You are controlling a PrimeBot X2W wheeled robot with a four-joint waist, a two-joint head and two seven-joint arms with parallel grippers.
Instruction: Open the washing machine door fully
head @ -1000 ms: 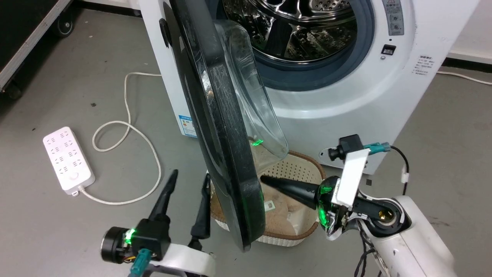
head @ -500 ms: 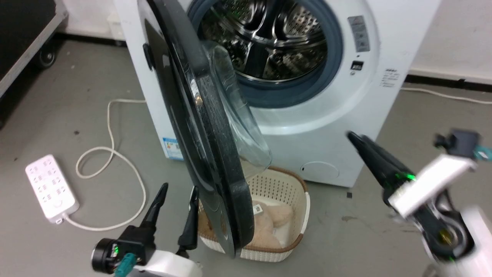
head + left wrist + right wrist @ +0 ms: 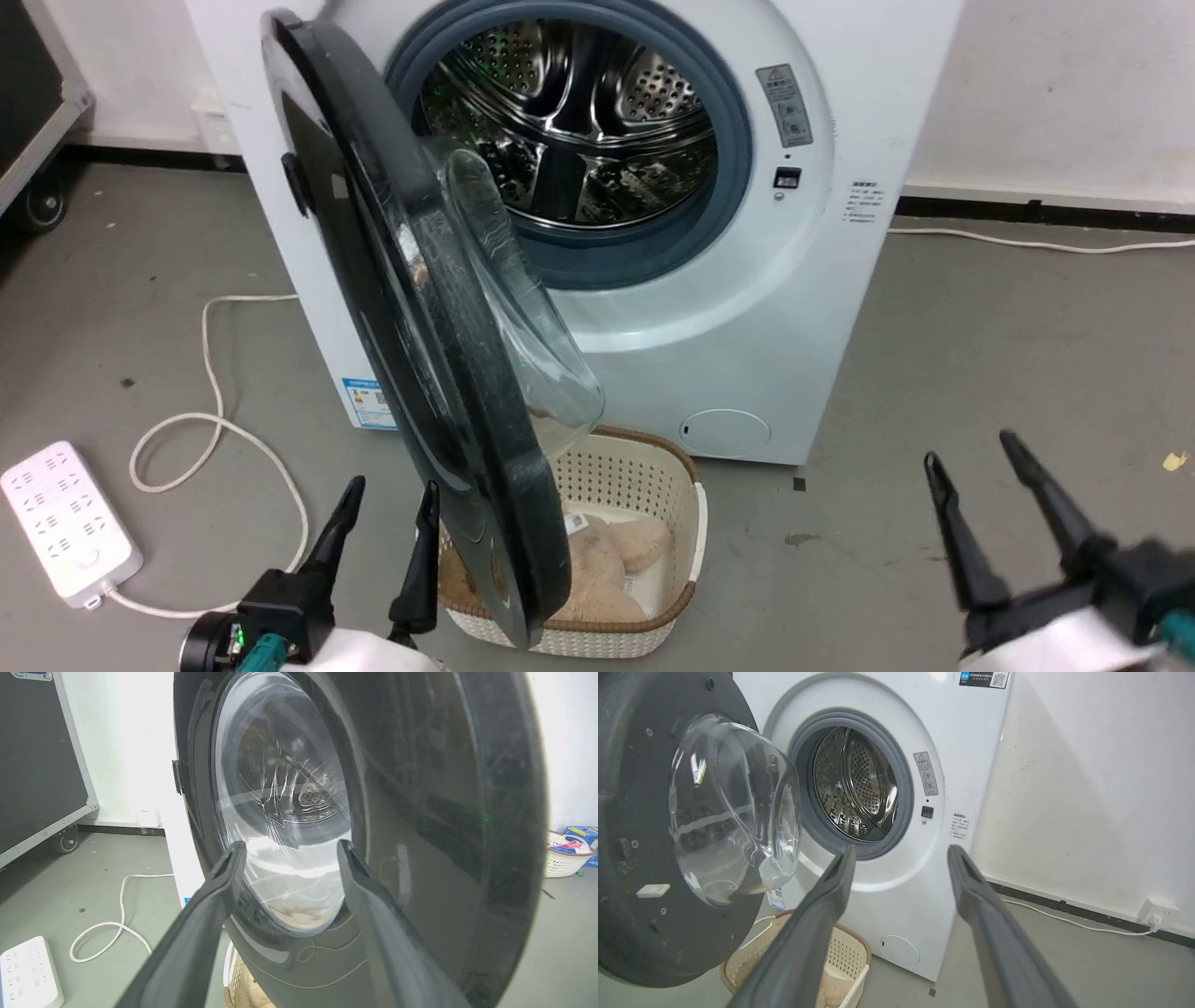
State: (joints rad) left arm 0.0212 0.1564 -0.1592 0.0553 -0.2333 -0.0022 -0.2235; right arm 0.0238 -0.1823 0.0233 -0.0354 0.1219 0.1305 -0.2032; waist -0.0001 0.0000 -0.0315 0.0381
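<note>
Head view: we see the washing machine door swung out over the basket, left gripper spread just beside its rim, right gripper spread, well apart. Left wrist view: door's glossy front close up. Right wrist view: its inner side.

You see your left gripper spread wide close before the washing machine door, with the door's glass centre showing between the fingers. A power strip lies lower left.

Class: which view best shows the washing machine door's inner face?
Right wrist view: the washing machine door faces it, inner side and glass bowl almost whole. Head view shows it nearly edge-on; left wrist view, its outer face.
</note>
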